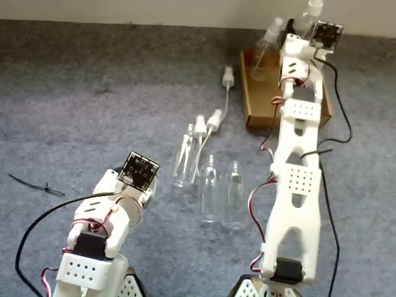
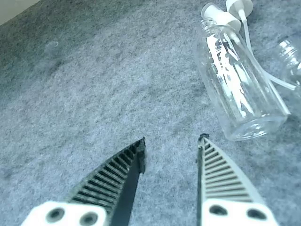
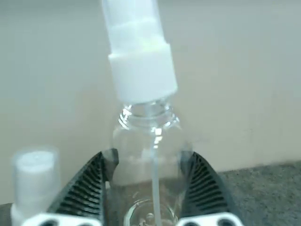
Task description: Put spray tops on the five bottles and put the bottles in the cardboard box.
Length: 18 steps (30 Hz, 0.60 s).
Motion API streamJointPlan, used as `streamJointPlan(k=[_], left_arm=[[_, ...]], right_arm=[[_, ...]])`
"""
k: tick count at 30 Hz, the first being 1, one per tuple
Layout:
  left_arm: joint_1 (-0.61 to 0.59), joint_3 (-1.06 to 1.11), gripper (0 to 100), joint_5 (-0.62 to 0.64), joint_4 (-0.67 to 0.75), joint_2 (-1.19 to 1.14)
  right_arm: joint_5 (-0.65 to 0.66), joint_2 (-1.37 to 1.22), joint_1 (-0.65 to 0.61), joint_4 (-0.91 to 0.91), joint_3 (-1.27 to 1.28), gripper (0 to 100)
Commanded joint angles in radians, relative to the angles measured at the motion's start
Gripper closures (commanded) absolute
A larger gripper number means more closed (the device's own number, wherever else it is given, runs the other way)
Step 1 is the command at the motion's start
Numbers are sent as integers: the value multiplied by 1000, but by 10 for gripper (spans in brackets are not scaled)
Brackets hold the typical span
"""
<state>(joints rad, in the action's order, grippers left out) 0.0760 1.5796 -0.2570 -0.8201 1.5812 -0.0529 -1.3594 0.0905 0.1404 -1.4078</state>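
Observation:
My right gripper (image 3: 148, 157) is shut on a clear bottle (image 3: 146, 141) with a white spray top (image 3: 141, 61), held upright over the cardboard box (image 1: 255, 106) at the far right. A second topped bottle (image 1: 266, 42) stands in the box, and its top (image 3: 33, 174) is beside my fingers. My left gripper (image 2: 171, 143) hangs open over bare carpet, just short of a lying bottle (image 2: 235, 84) with a spray top loose at its neck. Two more topless bottles (image 1: 210, 189) (image 1: 234, 195) lie mid-table. A loose spray top (image 1: 228, 77) lies left of the box.
A black cable tie (image 1: 37, 184) lies on the grey carpet at the left. The right arm (image 1: 297, 185) stretches along the table's right side. A pale wall runs behind the box.

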Motion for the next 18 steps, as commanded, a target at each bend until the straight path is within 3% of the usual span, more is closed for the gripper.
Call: streamJointPlan(k=[1,18], left_arm=[[-12,-5,822,-5,17,1],[-12,-5,822,-5,17,-1]], right_arm=[[25,-25,-5,-1,-148,994],[23,-122,10,-79,-143,994]])
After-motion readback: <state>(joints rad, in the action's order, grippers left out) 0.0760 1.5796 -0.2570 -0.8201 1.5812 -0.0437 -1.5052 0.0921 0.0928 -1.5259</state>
